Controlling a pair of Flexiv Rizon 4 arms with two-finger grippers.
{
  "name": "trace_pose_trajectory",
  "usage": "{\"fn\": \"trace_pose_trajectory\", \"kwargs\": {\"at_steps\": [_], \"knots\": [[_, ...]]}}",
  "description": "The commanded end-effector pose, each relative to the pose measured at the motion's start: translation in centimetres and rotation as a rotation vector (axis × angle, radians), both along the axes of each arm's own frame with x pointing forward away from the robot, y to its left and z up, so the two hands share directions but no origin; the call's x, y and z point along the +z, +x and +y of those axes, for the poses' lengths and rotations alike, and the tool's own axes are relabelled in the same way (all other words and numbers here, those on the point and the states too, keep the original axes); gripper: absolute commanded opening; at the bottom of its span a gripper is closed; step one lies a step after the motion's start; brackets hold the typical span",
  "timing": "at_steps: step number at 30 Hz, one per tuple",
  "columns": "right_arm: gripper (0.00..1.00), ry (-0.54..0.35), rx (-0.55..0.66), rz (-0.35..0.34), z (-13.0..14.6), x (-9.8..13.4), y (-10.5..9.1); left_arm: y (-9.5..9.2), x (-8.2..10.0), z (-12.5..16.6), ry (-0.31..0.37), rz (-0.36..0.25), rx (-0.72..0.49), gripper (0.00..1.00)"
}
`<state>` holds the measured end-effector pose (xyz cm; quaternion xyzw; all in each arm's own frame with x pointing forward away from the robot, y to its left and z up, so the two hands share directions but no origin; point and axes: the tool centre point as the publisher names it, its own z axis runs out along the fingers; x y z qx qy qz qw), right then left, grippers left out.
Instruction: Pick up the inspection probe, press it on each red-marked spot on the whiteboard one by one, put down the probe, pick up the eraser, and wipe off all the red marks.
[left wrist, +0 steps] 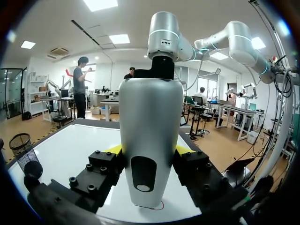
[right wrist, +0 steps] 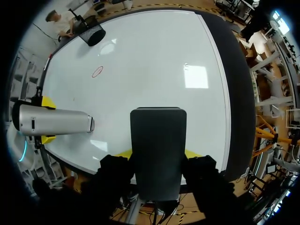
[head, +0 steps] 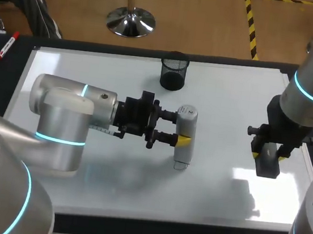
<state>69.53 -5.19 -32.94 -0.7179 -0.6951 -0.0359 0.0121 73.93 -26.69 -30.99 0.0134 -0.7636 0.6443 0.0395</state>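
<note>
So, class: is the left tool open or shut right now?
Shut. On the left tool, both yellow fingertips press the probe from opposite sides, seen in the left wrist view.

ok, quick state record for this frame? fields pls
left jaws: shut on probe, upright, tip above whiteboard at a red mark
right jaws: shut on eraser, above whiteboard's right side
other mark: red oval, between mesh cup and probe
stage: probing, marks not yet wiped
</note>
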Motion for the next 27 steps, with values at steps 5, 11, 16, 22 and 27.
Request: {"fn": "trace_pose_trajectory", "kwargs": {"at_steps": [5,11,16,22,27], "knots": [[0.00,0.003,0.001,-0.001,-0.1,0.0,0.0,-0.6,-0.7,0.0,0.006,0.006,0.028,0.00],[0.00,0.003,0.001,-0.001,-0.1,0.0,0.0,-1.2,-1.1,0.3,0.006,0.015,0.036,0.00],[0.00,0.003,0.001,-0.001,-0.1,0.0,0.0,-1.7,-1.4,0.5,0.009,0.023,0.040,0.00],[0.00,0.003,0.001,-0.001,-0.1,0.0,0.0,-1.9,-2.0,0.5,0.021,0.032,0.049,0.00],[0.00,0.003,0.001,-0.001,-0.1,0.0,0.0,-1.7,-2.8,0.0,0.041,0.042,0.044,0.00]]}}
